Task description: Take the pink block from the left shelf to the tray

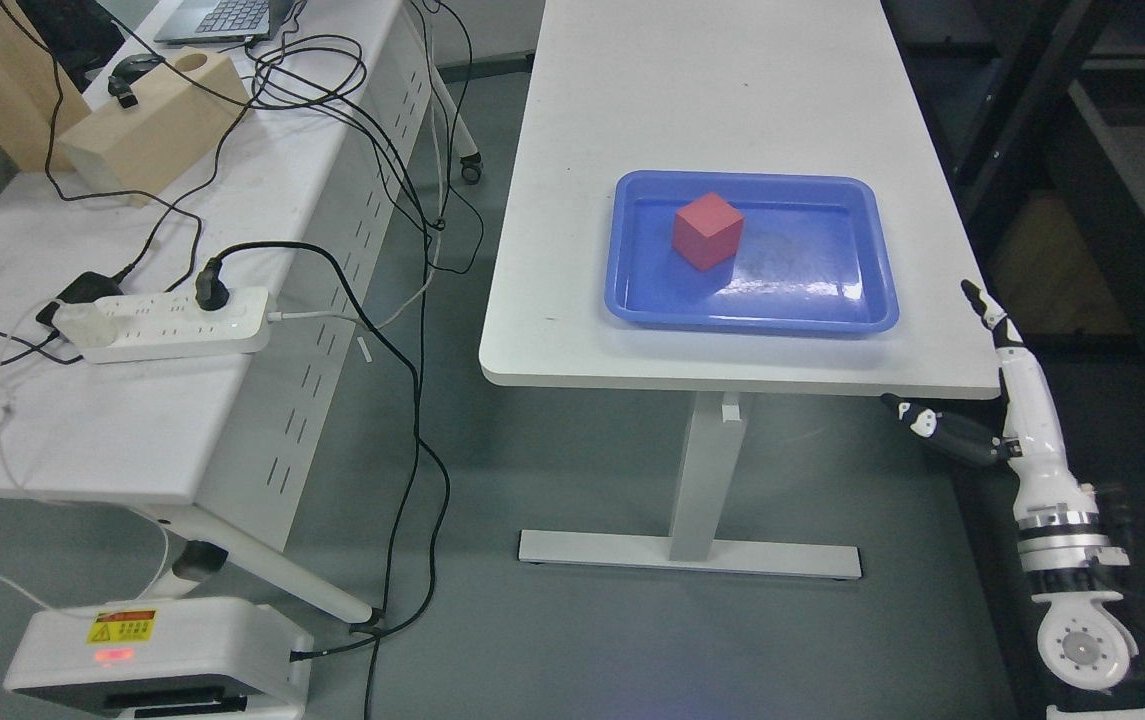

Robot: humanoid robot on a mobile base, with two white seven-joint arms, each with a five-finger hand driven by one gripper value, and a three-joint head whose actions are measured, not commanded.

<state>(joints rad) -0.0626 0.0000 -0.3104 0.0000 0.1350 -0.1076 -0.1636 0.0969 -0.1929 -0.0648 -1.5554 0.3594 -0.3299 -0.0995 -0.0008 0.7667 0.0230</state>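
white and black right hand sits nearest you, low at the frame's right edge, just off the near right corner of the white table. its arm rises from the lower right. fingers are extended and relaxed, thumb splayed toward the left, nothing held. left arm is not in view.

next out: blue tray lies flat on that table, long axis running left to right across your view, near rim close to the table's front edge.

inside the tray, left of its centre: pink block. it reads reddish-pink, a cube, resting on the tray floor, one vertical edge turned toward the camera. it touches no wall of the tray.

key relation for you: the block lies up and to the left of the right hand, farther away across the table's near edge, with the tray's right half between them. a cube has no long axis to align to; its faces sit diagonal to the table edge.

judgement: with the block already in the tray and the hand empty, the placing looks done. no shelf is clearly identifiable on the left; that side shows a second desk with a power strip, cables and a wooden box. dark shelving stands at far right.

if another reach is called for, the right hand is the only one placed to make it.
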